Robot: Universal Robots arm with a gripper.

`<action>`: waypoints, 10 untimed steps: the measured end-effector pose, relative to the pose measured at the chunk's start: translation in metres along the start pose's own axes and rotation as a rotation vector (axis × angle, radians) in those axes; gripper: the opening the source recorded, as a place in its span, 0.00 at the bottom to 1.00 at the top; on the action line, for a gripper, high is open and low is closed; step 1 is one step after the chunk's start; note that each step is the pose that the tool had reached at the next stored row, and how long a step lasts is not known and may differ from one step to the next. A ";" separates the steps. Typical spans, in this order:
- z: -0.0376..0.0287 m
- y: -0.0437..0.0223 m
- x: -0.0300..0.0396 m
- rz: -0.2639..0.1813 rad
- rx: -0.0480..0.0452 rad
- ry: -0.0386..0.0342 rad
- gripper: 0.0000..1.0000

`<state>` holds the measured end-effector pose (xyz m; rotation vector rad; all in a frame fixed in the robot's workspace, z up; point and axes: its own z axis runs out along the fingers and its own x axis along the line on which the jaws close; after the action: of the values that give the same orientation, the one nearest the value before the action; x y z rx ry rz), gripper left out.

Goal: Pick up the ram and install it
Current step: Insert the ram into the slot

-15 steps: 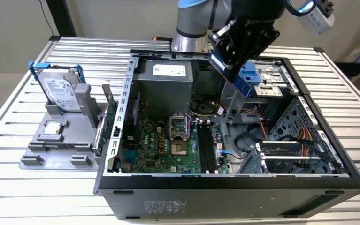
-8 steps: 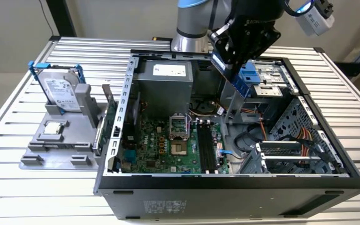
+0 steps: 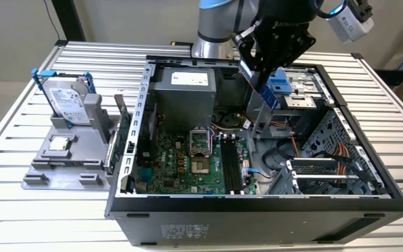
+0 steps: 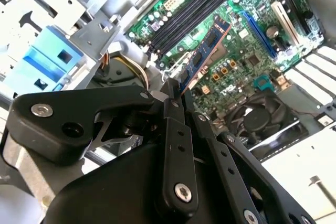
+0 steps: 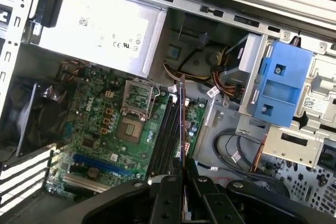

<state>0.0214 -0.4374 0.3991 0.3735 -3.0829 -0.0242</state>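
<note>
Ram point(image 3: 264, 92), pinched near its middle by the gripper point(image 4: 174, 96), hung high over the motherboard's memory slots point(image 5: 167, 132): carry-to-slot step, seemingly; seating would demand exact edge-to-slot alignment.

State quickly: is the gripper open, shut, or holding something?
The gripper is shut, holding the ram.
</note>
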 end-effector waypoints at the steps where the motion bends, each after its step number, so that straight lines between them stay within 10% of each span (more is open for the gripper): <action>1: 0.0000 0.0000 0.0000 0.009 -0.0002 -0.0001 0.00; 10: 0.0000 0.0000 0.0000 0.085 -0.0021 -0.0015 0.00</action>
<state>0.0214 -0.4374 0.3990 0.2421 -3.0966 -0.0252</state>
